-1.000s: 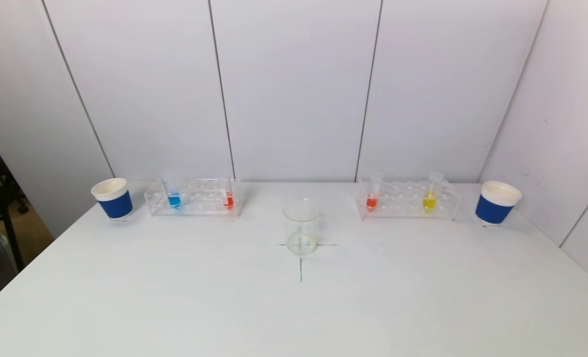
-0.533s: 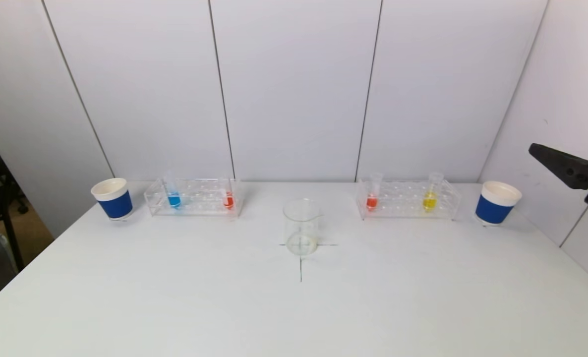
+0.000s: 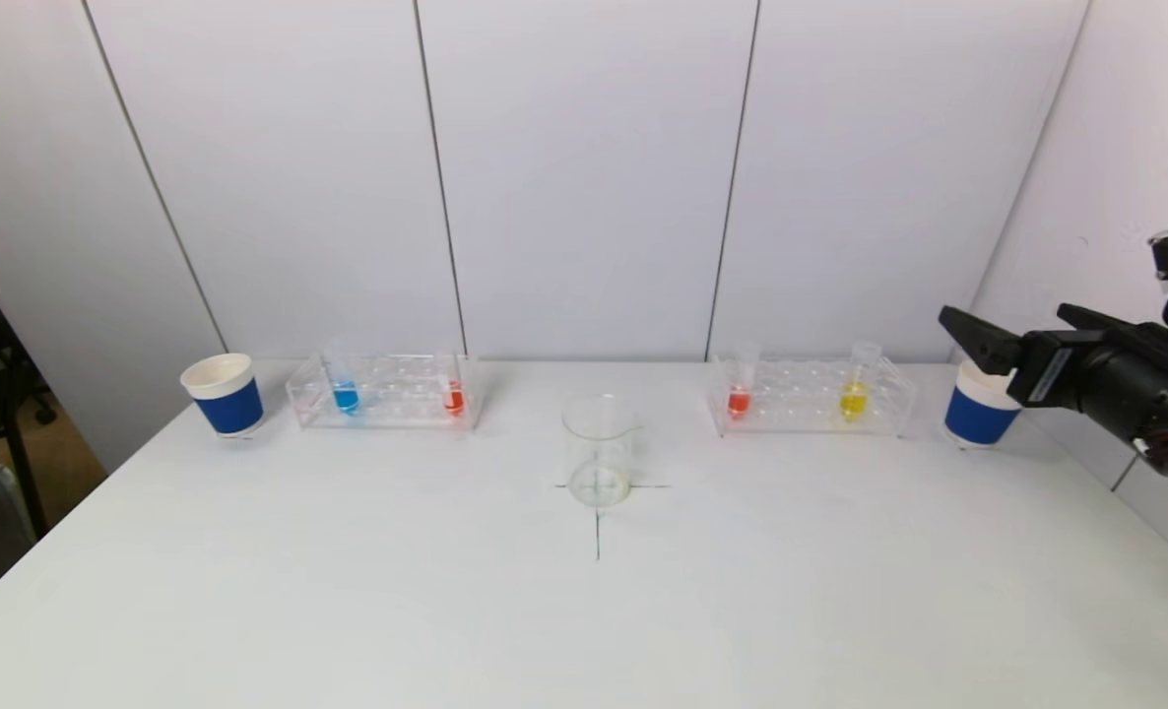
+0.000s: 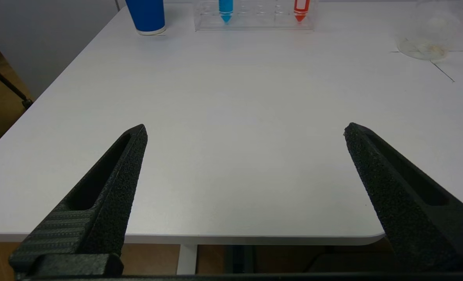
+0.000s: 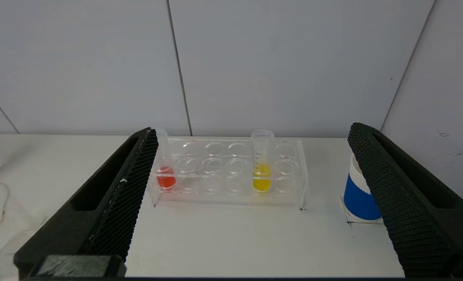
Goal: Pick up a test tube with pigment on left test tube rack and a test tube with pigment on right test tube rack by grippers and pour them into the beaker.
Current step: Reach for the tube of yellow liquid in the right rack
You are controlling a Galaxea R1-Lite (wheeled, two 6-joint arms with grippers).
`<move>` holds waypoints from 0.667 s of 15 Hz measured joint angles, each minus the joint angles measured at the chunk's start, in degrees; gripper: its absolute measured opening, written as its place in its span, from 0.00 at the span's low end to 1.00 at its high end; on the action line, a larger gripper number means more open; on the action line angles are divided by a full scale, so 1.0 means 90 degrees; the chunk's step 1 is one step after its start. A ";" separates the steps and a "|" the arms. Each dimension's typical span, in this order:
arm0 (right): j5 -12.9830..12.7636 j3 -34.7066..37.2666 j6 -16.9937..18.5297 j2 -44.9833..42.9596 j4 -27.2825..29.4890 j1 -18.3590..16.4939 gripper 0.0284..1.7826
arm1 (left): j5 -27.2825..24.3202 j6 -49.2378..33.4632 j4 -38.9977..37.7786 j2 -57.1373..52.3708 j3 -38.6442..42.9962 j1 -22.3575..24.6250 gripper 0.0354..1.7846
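My right end effector (image 3: pixel 1022 333), jaws wide apart, hovers in front of the right blue cup (image 3: pixel 978 416), beside the right rack (image 3: pixel 811 398) holding red (image 3: pixel 739 401) and yellow tubes (image 3: pixel 853 399). My left end effector (image 4: pixel 245 130), also spread, hangs over the near counter (image 3: pixel 584 591). The beaker (image 3: pixel 599 450) stands at centre.

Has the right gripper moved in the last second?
Yes. The right gripper, open, has come in from the right edge of the head view toward the right rack, now in front of the right cup.
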 joint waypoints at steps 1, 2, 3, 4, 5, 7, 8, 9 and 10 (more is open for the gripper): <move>-0.0084 0.0043 -0.0005 0.0352 -0.0429 0.0039 0.99 | 0.0003 -0.0003 0.0000 0.0000 0.0000 0.0000 0.99; -0.0163 0.0089 -0.0003 0.0695 -0.0864 0.0081 0.99 | -0.0003 0.0000 0.0000 0.0000 0.0000 0.0000 0.99; -0.0237 0.0122 0.0000 0.1032 -0.1321 0.0125 0.99 | 0.0003 0.0000 0.0003 0.0000 0.0003 0.0000 0.99; -0.0325 0.0144 0.0001 0.1384 -0.1788 0.0171 0.99 | 0.0003 0.0000 0.0000 0.0000 0.0003 0.0000 0.99; -0.0417 0.0153 0.0001 0.1697 -0.2186 0.0207 0.99 | 0.0000 0.0000 0.0003 0.0000 0.0000 0.0000 0.99; -0.0577 0.0116 0.0004 0.2261 -0.2823 0.0280 0.99 | 0.0000 -0.0003 0.0003 0.0000 0.0003 0.0000 0.99; -0.0619 0.0077 0.0012 0.2492 -0.2953 0.0306 0.99 | -0.0003 -0.0003 0.0000 0.0000 0.0000 0.0000 0.99; -0.0638 0.0027 0.0026 0.2689 -0.2983 0.0317 0.99 | 0.0000 0.0000 0.0000 0.0000 0.0003 0.0000 0.99; -0.0656 -0.0039 0.0034 0.2863 -0.2989 0.0324 0.99 | 0.0003 -0.0003 0.0000 0.0000 0.0003 0.0000 0.99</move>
